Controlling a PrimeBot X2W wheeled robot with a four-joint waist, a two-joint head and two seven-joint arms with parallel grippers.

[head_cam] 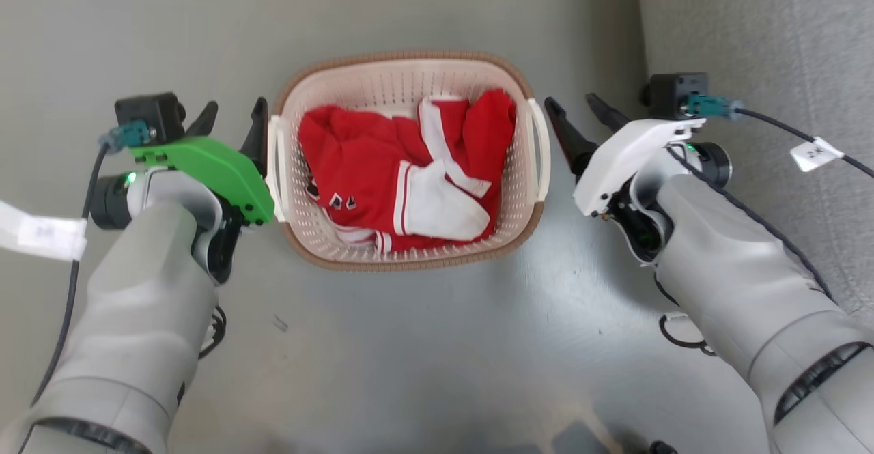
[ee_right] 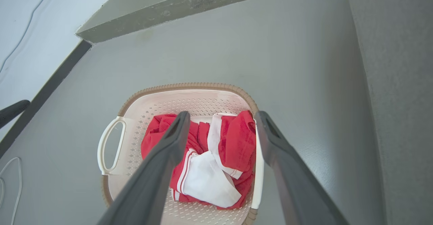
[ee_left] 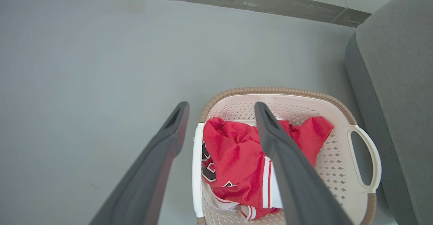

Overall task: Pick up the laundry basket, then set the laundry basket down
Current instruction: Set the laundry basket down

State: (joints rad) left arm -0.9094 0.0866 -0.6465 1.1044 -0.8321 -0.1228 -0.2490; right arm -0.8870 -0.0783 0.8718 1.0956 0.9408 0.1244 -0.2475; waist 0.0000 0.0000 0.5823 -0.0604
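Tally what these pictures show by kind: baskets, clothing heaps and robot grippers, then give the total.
Baskets: 1, the laundry basket
Clothing heaps: 1, the red-and-white clothing
Grippers: 2, the left gripper and the right gripper
Total: 4

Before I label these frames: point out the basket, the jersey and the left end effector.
basket [head_cam: 403, 56], head view, far rim.
jersey [head_cam: 355, 153], head view, red body.
left end effector [head_cam: 234, 109], head view, between fingertips.

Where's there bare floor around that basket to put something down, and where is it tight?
Bare floor lies between the two arms, and more beyond the laundry basket. Tight: the left gripper and right gripper flank its handles, and grey upholstered furniture crowds the right side.
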